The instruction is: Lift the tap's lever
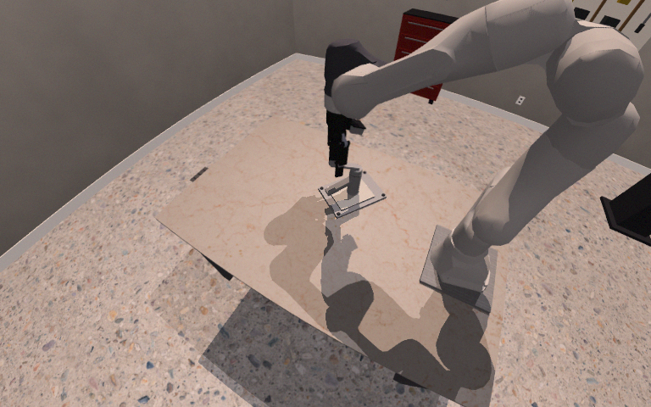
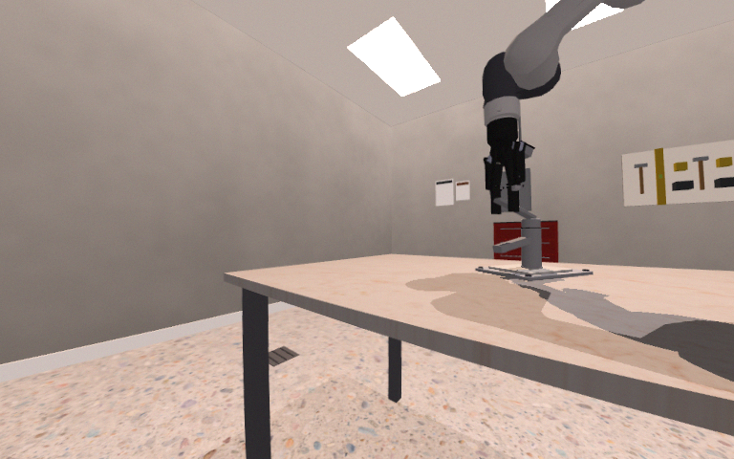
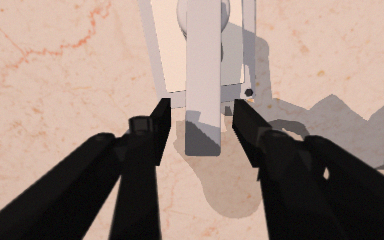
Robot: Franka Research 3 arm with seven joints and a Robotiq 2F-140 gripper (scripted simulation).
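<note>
Wrist view, lever (image 3: 203,95) between parted end effector (image 3: 202,122) fingers

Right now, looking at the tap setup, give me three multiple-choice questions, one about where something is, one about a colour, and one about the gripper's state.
1. Where does the tap stand?
A. on a metal base plate on the table
B. on the floor
C. on the red cabinet

2. What colour is the cabinet by the far wall?
A. blue
B. red
C. green

3. How is the gripper set around the lever?
A. clamped tight on it
B. fingers apart on either side, with gaps
C. far away from it

Answers: 1 A, the plate lies flat on the table top. 2 B, its drawer fronts are red. 3 B, the wrist view shows gaps at both fingers.
</note>
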